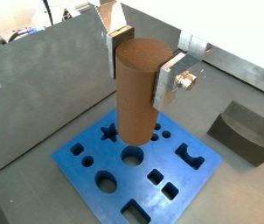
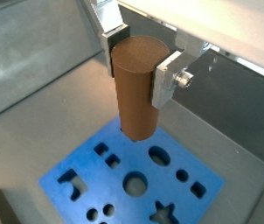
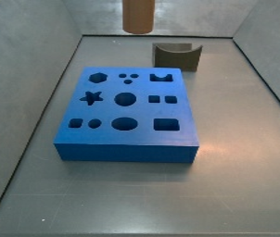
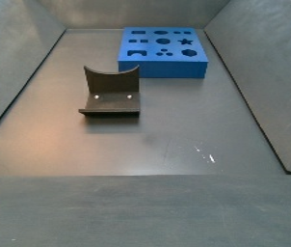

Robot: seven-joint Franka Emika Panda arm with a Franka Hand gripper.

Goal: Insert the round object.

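A matt, wood-coloured round object (image 1: 139, 92) is clamped by the gripper (image 1: 142, 63) with its silver metal fingers (image 1: 170, 80); the blue block (image 3: 128, 115) looks matt.

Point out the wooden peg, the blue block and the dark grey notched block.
wooden peg (image 1: 135, 92), a wrist view, mid side, gripped in the claw (image 1: 142, 66).
blue block (image 3: 128, 137), a side view, bare top near front edge.
dark grey notched block (image 4: 111, 95), a side view, curved inner face.

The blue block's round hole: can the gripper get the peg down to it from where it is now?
Probably yes. The gripper holds the brown peg upright, clear above the blue block, and nothing lies over the round hole. The dark grey block stands apart.
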